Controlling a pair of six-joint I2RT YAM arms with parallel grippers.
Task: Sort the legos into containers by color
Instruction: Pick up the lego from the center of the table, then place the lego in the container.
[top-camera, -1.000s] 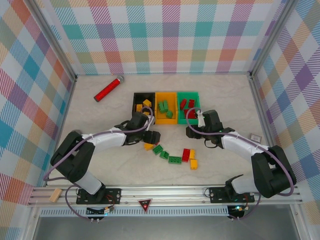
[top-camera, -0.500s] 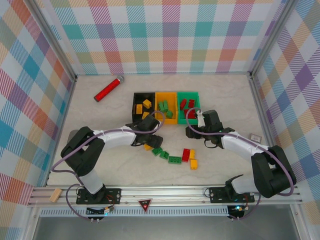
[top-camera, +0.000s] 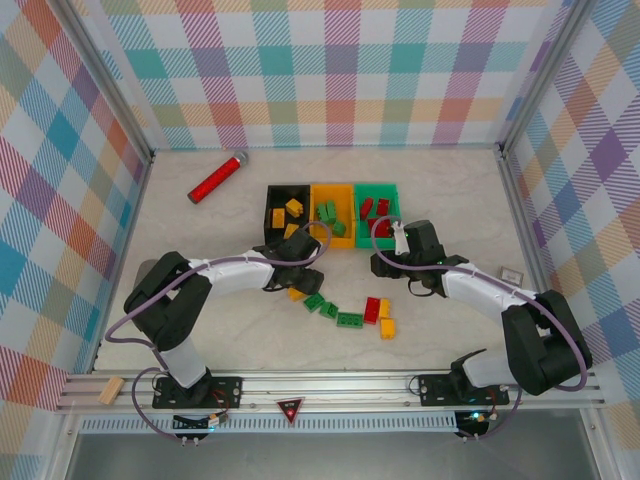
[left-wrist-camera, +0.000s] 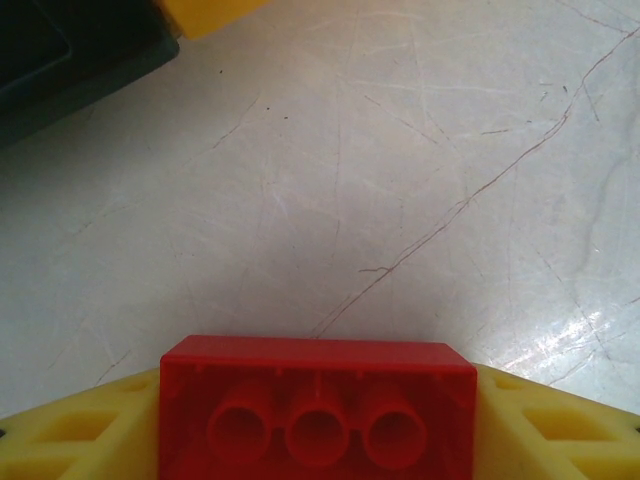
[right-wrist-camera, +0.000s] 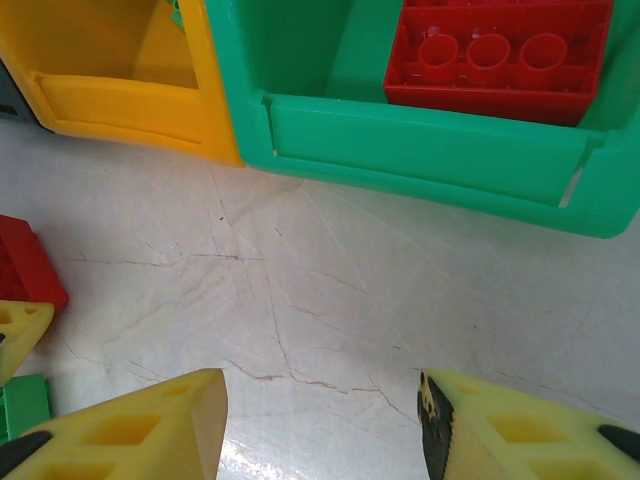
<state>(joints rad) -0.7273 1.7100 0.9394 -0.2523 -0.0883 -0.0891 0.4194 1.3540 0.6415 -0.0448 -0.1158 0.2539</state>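
"Three bins stand in a row; reds go in the green bin, rightmost. Who's nearer?"

"Right gripper, just before it, fingers apart, empty. Yet the left gripper, near the black bin, clamps the red brick, long side running finger to finger. No readable writing."

Look between the left claw's fingers: a red brick sits there, its hollow underside with three tubes facing back at you, both ends against the fingers. Just ahead of the right claw stands the green bin, holding red bricks. The orange-yellow bin touches it on that claw's left and holds green bricks. Beyond the left claw, the black bin holds yellow bricks. Loose bricks in yellow, green and red trail from beside the left claw towards the right claw's left.
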